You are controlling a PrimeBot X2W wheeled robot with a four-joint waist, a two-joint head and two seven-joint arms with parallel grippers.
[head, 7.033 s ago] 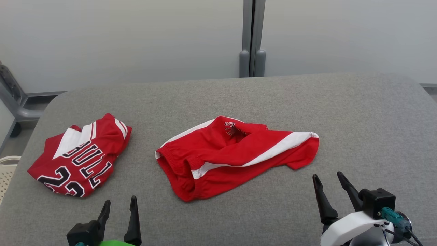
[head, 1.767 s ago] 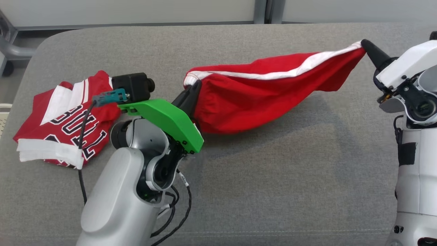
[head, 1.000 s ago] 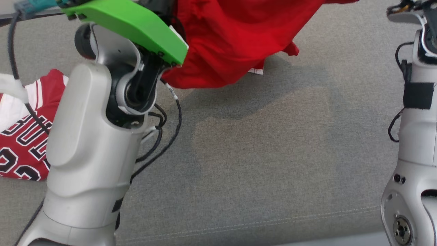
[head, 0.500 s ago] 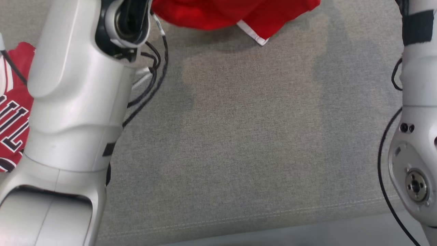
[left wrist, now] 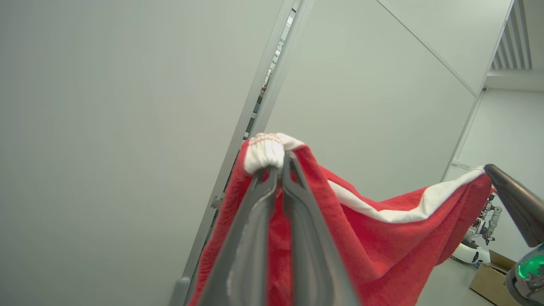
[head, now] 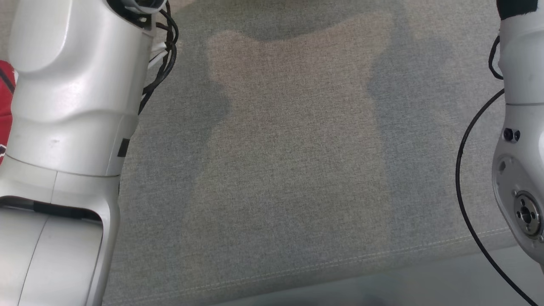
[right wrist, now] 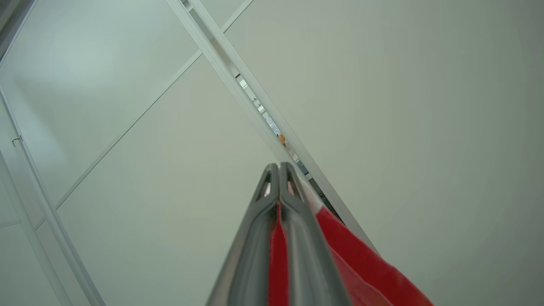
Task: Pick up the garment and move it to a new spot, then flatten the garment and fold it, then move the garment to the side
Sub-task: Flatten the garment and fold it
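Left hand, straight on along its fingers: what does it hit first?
The left hand grips the red shorts; past them nothing near, just the pale partition wall by its seam. Depth unclear.

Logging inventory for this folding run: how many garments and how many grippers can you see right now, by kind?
Garments: 2 (red shorts held up; a sliver of another red garment at the head view's left edge)
Grippers: 2 (left gripper, right gripper, both shut on the shorts)
Total: 4

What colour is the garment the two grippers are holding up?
The garment is red with a white stripe, clearest in the left wrist view.
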